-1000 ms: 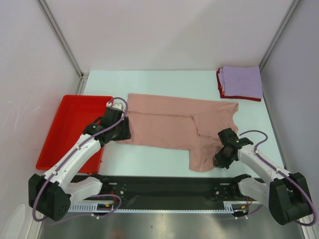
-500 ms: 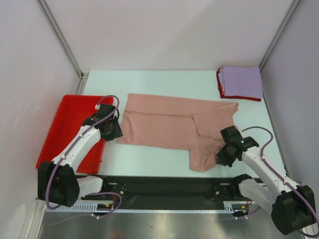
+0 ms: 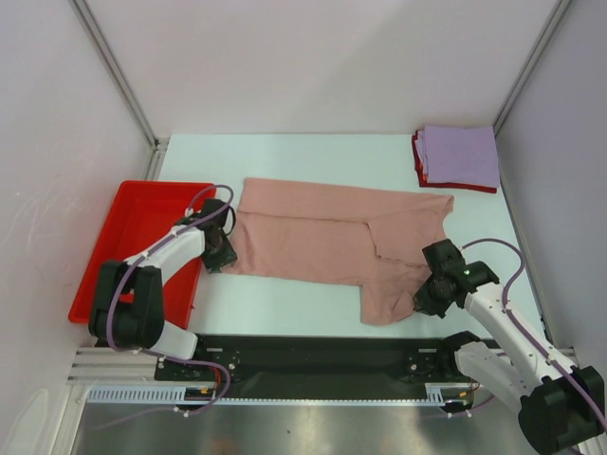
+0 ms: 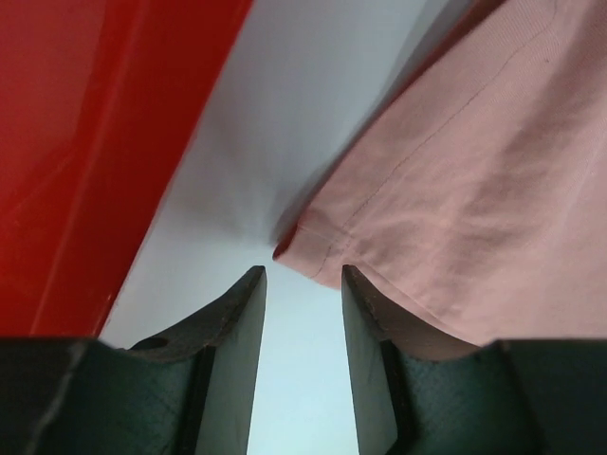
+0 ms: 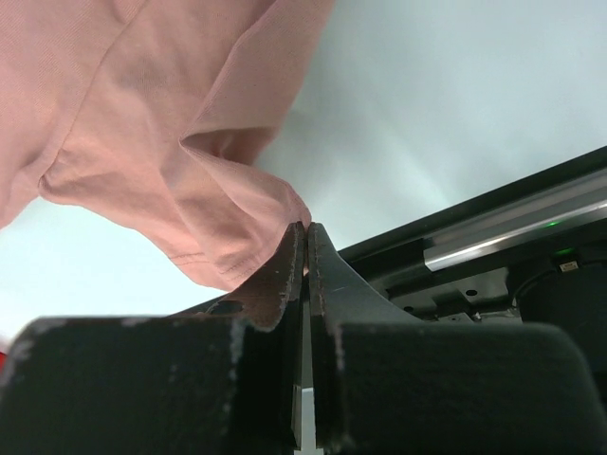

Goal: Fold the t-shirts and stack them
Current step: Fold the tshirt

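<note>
Dusty-pink cloth t-shirt [image 3: 322, 237] partly folded; right end effector [image 5: 305, 227] clamps its hem, left end effector [image 4: 303, 275] parted (lavender-and-red folded stack [image 3: 459, 156], upper right).

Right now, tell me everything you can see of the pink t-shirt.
The dusty-pink t-shirt is soft cloth, no print showing. It lies spread on the pale table, right part folded over, hem stitched. The shut right gripper pinches its near right edge; the open left gripper sits at its left corner.
</note>
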Available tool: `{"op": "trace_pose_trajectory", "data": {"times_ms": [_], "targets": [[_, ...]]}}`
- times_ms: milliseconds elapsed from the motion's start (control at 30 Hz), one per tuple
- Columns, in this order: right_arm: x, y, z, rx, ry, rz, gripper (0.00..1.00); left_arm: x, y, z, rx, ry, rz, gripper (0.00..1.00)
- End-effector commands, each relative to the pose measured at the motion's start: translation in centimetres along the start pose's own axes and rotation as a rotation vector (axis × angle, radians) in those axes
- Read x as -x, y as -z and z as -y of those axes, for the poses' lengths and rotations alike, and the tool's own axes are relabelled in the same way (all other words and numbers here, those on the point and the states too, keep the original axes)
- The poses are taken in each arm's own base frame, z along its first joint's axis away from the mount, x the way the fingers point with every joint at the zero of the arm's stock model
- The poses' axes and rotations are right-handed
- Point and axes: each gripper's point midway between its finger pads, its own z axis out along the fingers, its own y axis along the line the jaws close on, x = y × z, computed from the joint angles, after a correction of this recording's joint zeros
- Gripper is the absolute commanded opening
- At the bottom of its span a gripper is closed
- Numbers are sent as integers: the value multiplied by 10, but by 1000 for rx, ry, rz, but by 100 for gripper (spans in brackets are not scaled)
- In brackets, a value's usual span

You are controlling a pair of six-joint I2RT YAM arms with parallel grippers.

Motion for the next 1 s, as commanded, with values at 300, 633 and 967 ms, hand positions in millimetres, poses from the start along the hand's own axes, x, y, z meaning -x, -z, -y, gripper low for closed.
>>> {"op": "trace_pose_trajectory", "data": {"times_ms": [300,633,967], "targets": [[8,12,-4,9,21,34,0,15,-17,2,38,44,50,39],[17,34,0,-6,-20,77,0,19,-13,-4,55,13,75,9],[19,74,10,14,-95,136,0,21,-3,-7,45,-7,99,0]]}}
